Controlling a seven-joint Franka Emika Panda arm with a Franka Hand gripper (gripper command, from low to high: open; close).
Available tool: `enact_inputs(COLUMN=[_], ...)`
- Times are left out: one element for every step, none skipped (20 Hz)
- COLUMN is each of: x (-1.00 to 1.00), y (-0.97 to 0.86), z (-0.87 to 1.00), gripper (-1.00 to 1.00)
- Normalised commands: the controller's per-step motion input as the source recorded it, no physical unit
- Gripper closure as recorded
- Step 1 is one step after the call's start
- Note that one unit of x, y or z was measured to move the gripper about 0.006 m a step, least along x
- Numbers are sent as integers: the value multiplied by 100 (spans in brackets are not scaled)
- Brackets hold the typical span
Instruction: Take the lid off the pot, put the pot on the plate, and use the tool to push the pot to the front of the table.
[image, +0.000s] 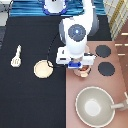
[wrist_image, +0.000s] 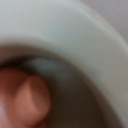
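Lid step, looks like. Gripper (image: 82, 68) down over the small pale-pink pot (image: 84, 71) on the pinkish-brown stove counter (image: 100, 82), right of the cream-tan round plate (image: 43, 69). Claw state: cannot tell. Needs a firm hold on the lid.

gripper (image: 80, 67) covering most of pot (image: 84, 71), wrist view blurred

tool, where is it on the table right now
The tool lies on the black table at the exterior view's left, beside the plate, far from the hand over the stove counter.
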Motion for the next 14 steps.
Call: enact_inputs(x=[13, 15, 11, 12, 8, 4, 3, 0, 0, -5, -7, -20, -32, -43], y=[-5, -4, -1, 0, 0, 0, 0, 0, 0, -3, -14, -20, -24, -31], z=[-4, -4, -3, 0, 0, 5, 20, 46, 68, 87, 100, 100, 100, 100], gripper=[100, 100, 100, 100, 100, 100, 100, 100, 100, 100, 100, 100, 100, 100])
